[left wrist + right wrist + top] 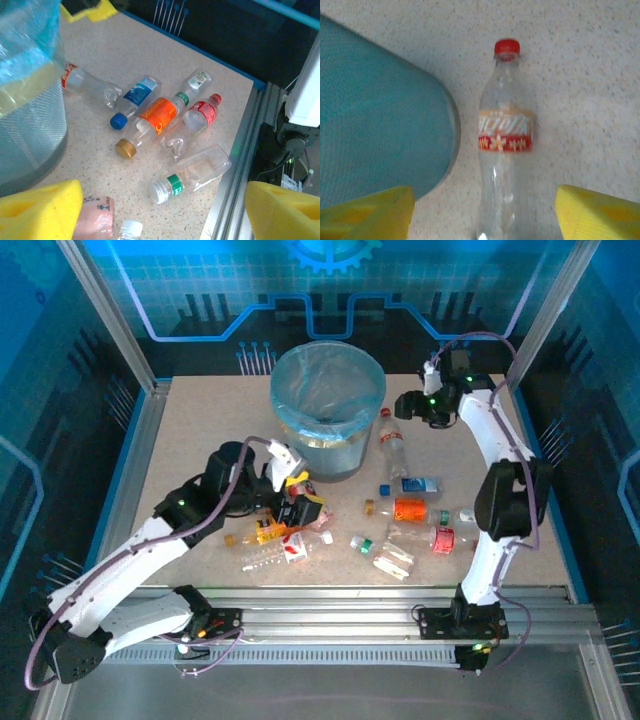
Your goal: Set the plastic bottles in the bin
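1. A speckled beige counter (200, 430) inside a blue-lit enclosure carries everything. The bin (328, 390) stands upright at the far middle, which I judge puts it within reach of both arms
2. The plastic bottles (410, 510) lie on their sides, scattered in front of the bin and to its right, all outside it as far as I can see
3. My right jaws are spread, with yellow pads (367, 212) on either side of the red-capped bottle (505, 135), which lies just beside the bin wall. I read that as lined up for a grasp, with no contact yet
4. My left jaws are also apart and hold nothing. They hang high over the near cluster, with a pink-labelled bottle (97, 217) next to one pad (40, 210)
5. The frame edge cuts off that pink-labelled bottle, and the red-capped bottle's base is cropped too. The bin's crumpled liner (335, 380) keeps me from telling whether anything lies inside
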